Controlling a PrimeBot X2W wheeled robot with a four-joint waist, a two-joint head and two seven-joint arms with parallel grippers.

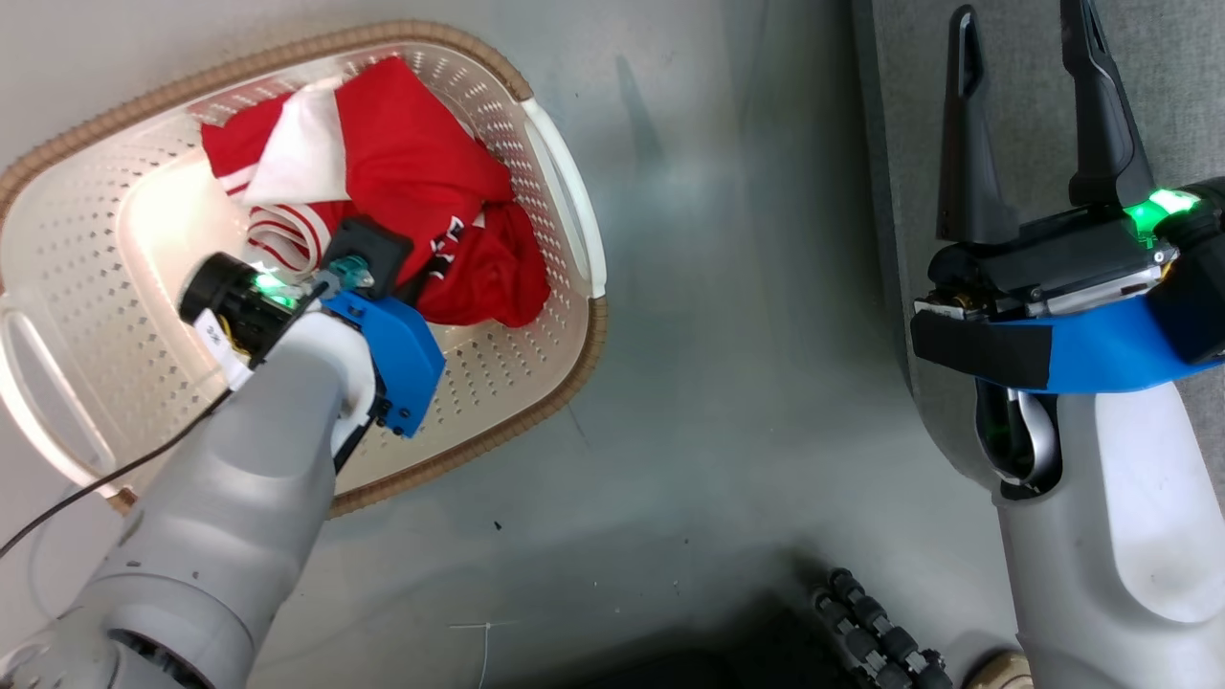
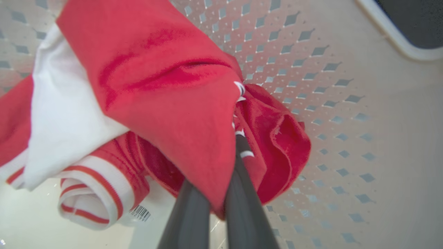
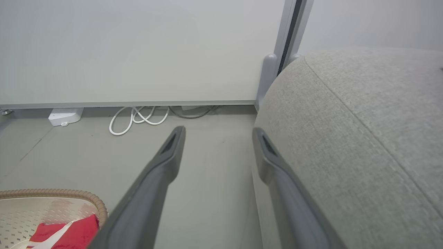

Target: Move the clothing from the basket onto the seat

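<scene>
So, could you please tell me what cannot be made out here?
- Left wrist view: the left gripper is shut on the bunched bright red and white clothing, whose fold buries its tips; shirt count unclear.
- Left wrist view: the barcode label on the cream perforated plastic basket is too small, part-covered by a cuff.
- Head view: the grey fabric seat is cut off by the right edge.

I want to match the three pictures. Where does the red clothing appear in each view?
Head view: the clothing lies in the upper left, inside the basket.
Left wrist view: the clothing covers the left and centre, close to the camera.
Right wrist view: the clothing is a small red patch in the bottom left corner.
Shared landmark: the perforated cream wall of the basket.
</scene>
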